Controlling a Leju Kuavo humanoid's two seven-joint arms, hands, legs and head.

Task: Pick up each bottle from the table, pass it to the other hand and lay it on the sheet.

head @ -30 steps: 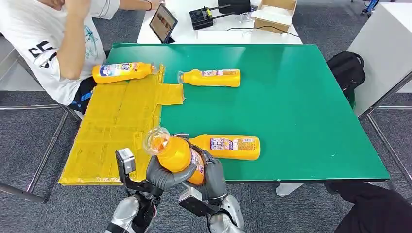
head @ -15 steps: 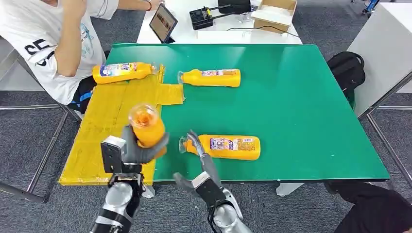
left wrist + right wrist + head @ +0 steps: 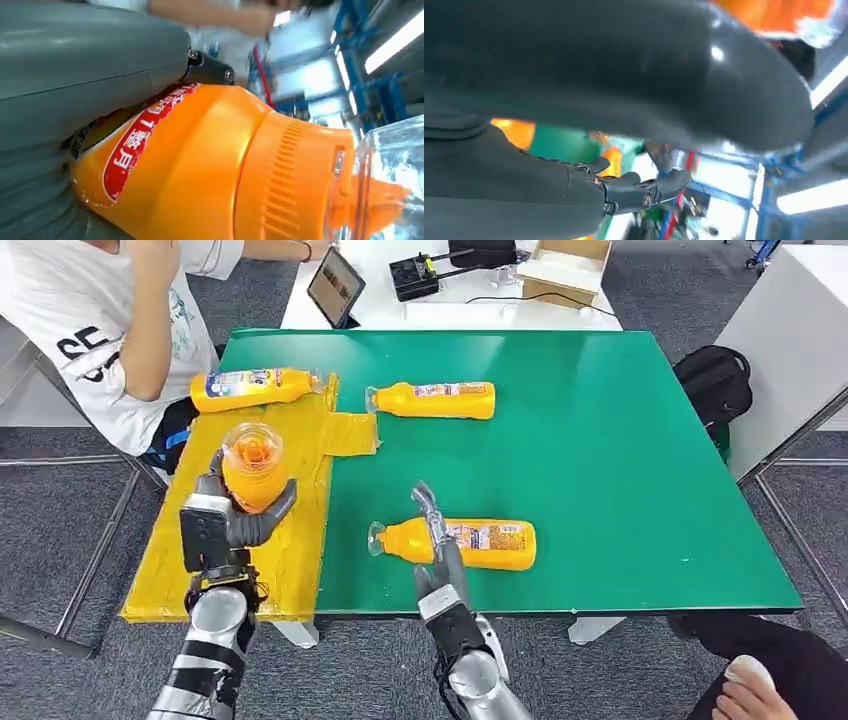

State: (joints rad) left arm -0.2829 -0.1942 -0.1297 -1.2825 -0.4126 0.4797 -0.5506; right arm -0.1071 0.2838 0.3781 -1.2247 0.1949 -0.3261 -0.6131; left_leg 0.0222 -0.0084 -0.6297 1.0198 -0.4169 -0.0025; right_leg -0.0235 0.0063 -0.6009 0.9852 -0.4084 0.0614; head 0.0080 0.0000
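Head view: a bottle (image 3: 252, 475) is held upright over the yellow sheet (image 3: 205, 540) by the left hand (image 3: 240, 518), fingers wrapped around it. It should be tipped flat and laid down softly. The right hand (image 3: 440, 560) is spread, holding nothing. Four bottles are counted: one held, one on the sheet, two on the table (image 3: 600, 460).

I'm looking at a lab: grey carpet (image 3: 60, 540), white bench (image 3: 400, 315) with tablet (image 3: 335, 285) and electronics box (image 3: 414, 276).
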